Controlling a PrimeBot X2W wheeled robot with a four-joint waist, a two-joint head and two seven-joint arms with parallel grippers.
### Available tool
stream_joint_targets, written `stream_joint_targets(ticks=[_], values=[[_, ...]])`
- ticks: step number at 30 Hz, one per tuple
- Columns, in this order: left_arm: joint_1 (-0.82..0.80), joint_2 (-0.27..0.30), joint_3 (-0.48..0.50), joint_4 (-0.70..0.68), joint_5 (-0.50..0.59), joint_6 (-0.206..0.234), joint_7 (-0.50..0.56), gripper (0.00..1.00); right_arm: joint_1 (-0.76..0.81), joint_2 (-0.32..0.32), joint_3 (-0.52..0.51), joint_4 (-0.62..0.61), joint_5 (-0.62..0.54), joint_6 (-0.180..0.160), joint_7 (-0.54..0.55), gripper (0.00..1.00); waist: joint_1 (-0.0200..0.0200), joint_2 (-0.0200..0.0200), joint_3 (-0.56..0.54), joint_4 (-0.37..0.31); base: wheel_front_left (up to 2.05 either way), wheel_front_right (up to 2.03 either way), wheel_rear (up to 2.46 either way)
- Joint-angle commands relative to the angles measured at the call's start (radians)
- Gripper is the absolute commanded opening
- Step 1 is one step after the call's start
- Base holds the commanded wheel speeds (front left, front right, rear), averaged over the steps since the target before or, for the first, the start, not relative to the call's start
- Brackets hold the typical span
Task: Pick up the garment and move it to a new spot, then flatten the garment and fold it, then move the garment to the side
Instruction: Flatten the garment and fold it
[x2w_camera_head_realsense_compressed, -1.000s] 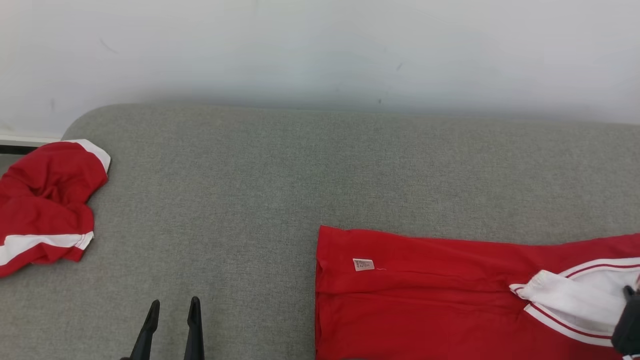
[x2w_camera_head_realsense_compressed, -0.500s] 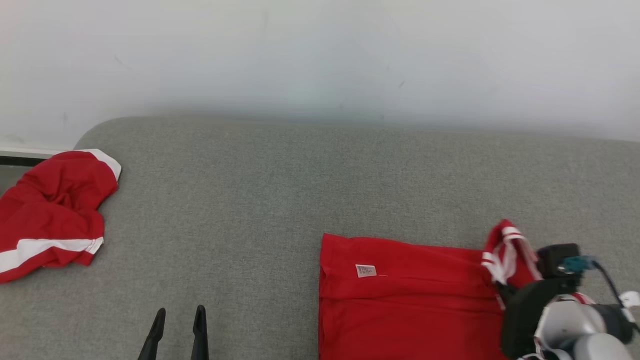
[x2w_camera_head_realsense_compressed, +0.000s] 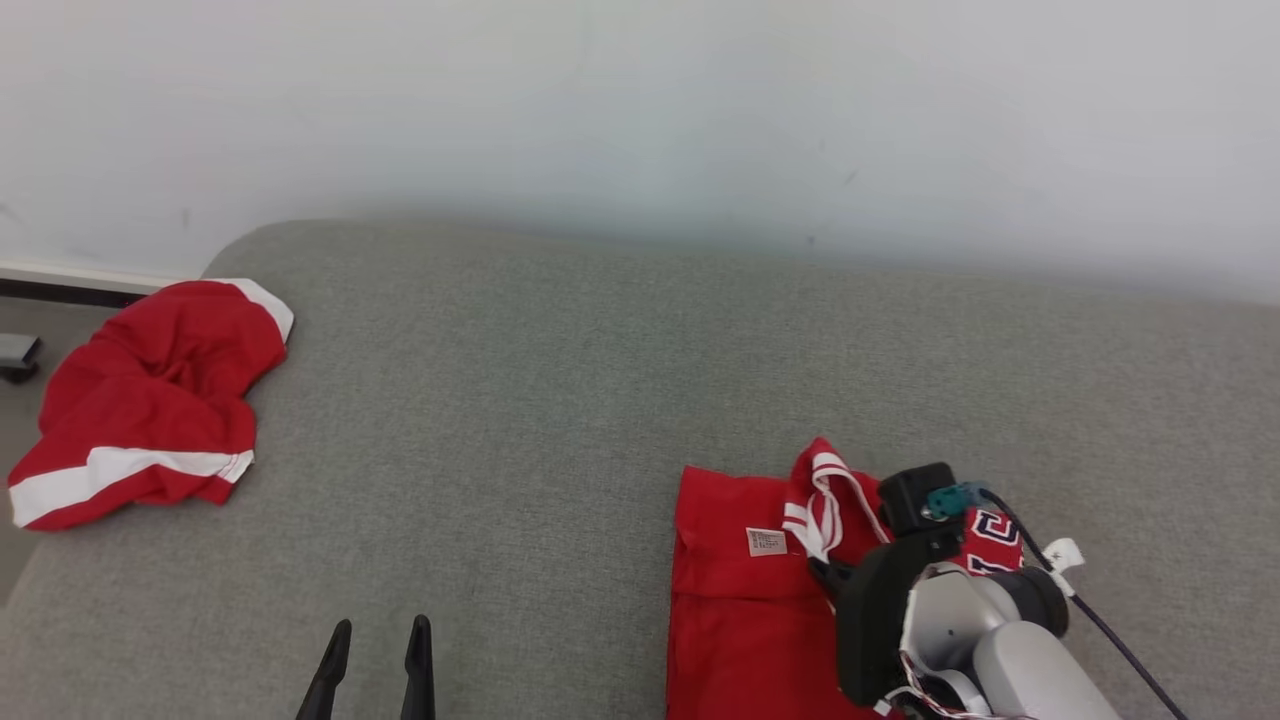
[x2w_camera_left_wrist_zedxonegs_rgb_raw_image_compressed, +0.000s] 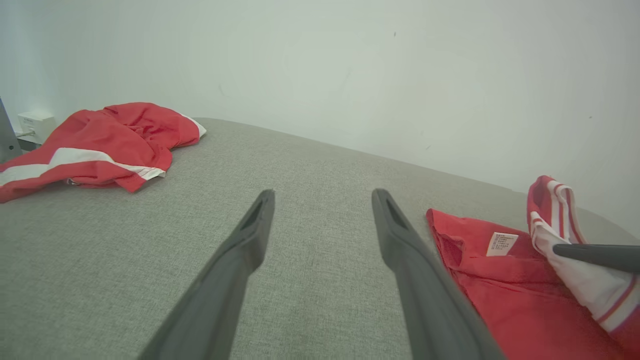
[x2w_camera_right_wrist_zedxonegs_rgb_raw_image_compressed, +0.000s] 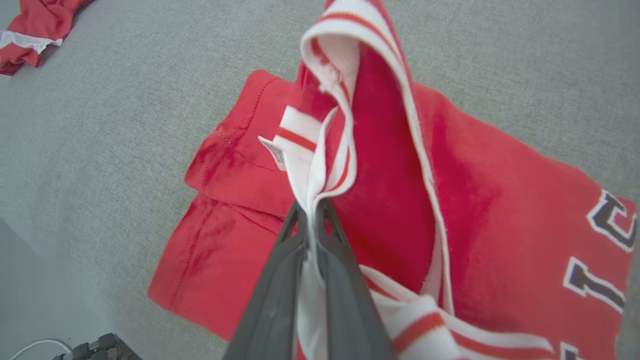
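The garment is a red jersey with white striped trim and navy lettering, lying on the grey cushion at the lower right of the head view. My right gripper is shut on its white striped trim, which it holds raised and doubled over the red body. A small white label shows beside the lifted trim. My left gripper is open and holds nothing, low over bare cushion to the garment's left; in the left wrist view its fingers frame grey fabric, with the garment to their right.
A second, crumpled red and white garment lies at the cushion's far left edge, also seen as the crumpled garment. A pale wall runs behind the cushion. A dark object with a white cable sits beyond the cushion's near edge.
The head camera has shifted. My right arm has come in from the right, carrying the striped trim leftward over the garment's red body. The left gripper stays open in place.
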Motion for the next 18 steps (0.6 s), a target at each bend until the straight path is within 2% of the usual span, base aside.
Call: stream_joint_targets(ticks=[1,18], values=[[0.004,0.0,-0.003,0.0,0.002,-0.002,-0.003,1.0,-0.028,0.013,0.024,0.029,0.014,-0.002,-0.013,0.0,0.0,0.0,0.006,0.02,0.0,0.0,0.0],[-0.024,0.0,-0.03,0.012,-0.018,-0.002,-0.003,1.0,-0.187,0.047,0.108,0.319,0.068,-0.002,-0.094,0.0,0.0,0.0,0.038,0.084,0.0,0.0,0.0]])
